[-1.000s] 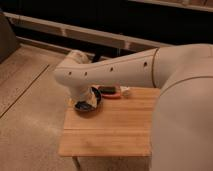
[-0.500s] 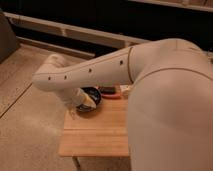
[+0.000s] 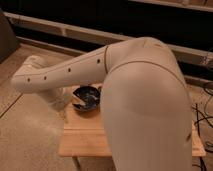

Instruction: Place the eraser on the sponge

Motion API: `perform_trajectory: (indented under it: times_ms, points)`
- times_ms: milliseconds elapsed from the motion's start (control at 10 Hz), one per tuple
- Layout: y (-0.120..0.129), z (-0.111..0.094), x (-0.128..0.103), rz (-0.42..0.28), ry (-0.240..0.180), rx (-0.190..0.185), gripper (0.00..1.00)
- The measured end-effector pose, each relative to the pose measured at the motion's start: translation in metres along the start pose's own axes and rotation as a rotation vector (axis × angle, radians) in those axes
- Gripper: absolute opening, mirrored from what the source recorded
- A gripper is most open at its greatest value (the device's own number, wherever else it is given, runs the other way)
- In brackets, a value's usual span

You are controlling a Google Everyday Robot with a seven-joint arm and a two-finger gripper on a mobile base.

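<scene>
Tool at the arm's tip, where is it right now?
In the camera view the tool is left of centre, over the far left corner of the wooden table, below the pale arm.

The robot's white arm (image 3: pixel 140 105) occupies most of the frame, and its bulky upper segment covers the middle and right of the wooden table (image 3: pixel 84 142). The pale gripper (image 3: pixel 86 98) is low over the table's far left part, beneath the forearm. The table stands on a speckled floor (image 3: pixel 27 135), with dark cables (image 3: pixel 202 117) at the right edge.
</scene>
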Motion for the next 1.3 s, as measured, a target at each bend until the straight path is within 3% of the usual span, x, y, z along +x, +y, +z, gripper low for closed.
perform_trajectory:
  times_ms: [400,500,700,800,900,1000,1200,1300]
  points:
    - [-0.001,0.000,-0.001,-0.005,-0.007,0.003,0.65]
    - [-0.001,-0.002,-0.007,-0.035,-0.040,0.001,0.65]
    - [0.002,-0.011,-0.024,-0.158,-0.154,-0.008,0.65]
    - [0.004,-0.015,-0.028,-0.206,-0.191,-0.008,0.65]
    - [0.011,-0.025,-0.035,-0.348,-0.289,-0.016,0.65]
    - [0.016,-0.029,-0.035,-0.428,-0.340,-0.026,0.65]
    - [0.022,-0.032,-0.024,-0.602,-0.422,-0.051,0.65]
    - [0.023,-0.031,-0.018,-0.648,-0.437,-0.058,0.65]
